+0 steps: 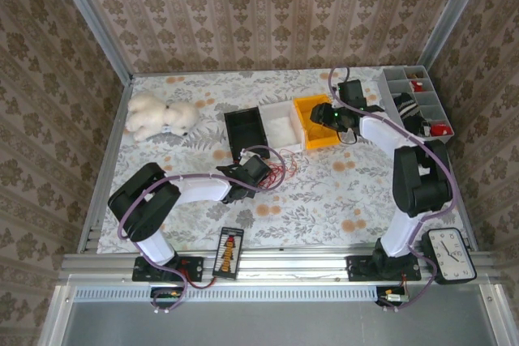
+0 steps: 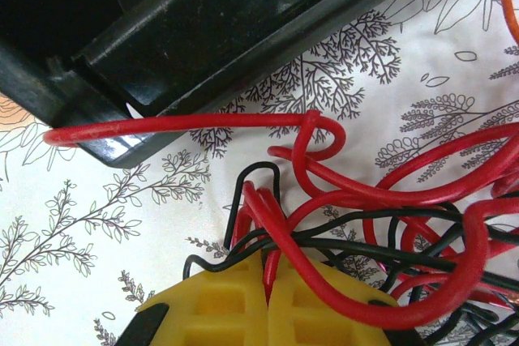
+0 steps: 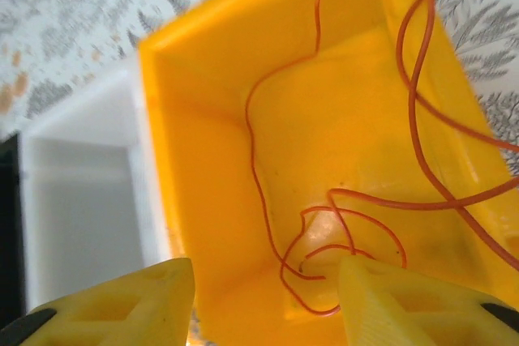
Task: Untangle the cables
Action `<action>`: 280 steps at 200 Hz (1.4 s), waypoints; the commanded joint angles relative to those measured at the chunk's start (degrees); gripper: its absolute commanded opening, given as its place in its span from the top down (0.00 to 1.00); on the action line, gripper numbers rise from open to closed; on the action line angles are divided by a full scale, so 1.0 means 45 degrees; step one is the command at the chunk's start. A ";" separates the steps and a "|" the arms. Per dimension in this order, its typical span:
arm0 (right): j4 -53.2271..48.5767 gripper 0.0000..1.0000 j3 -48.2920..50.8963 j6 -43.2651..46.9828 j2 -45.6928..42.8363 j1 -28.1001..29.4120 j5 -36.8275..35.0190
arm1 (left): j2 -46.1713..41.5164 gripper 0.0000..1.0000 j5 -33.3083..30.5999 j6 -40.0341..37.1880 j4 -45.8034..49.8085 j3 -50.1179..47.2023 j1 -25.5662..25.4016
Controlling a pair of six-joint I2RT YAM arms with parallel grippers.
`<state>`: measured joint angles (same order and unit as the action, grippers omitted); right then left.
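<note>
The main knot of cables (image 2: 389,224) lies on the surface (image 1: 324,192) well to the left of the yellow bin (image 3: 195,160) and nearer the arm bases, its strands fanning back toward that bin. The left gripper (image 2: 266,281) is the nearer one: its fingers (image 2: 219,305) are pressed together on red and black strands at the knot's edge. One loose strand (image 3: 251,127) curls on the yellow bin's floor and trails out over its right wall. The right gripper (image 3: 266,273) hangs directly above that bin, fingers parted about halfway and holding nothing, the strand's loops just below the tips.
</note>
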<state>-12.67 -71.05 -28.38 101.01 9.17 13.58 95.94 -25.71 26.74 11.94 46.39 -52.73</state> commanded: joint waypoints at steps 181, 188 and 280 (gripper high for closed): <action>0.2373 0.48 0.0976 -0.3953 0.1588 -0.2755 0.0778 | 0.0476 1.00 0.0591 -0.0084 0.0180 0.0042 0.0295; 0.2485 0.48 0.1021 -0.4033 0.1620 -0.2789 0.0881 | 0.0516 1.00 0.0616 -0.0102 0.0191 0.0074 0.0294; 0.3385 0.47 0.1249 -0.5862 0.2349 -0.2996 0.1824 | 0.0682 1.00 0.0781 -0.0209 0.0352 0.0257 0.0311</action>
<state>1.23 -66.85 -50.22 109.84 -4.01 19.20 96.38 -24.77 26.72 12.08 47.03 -52.03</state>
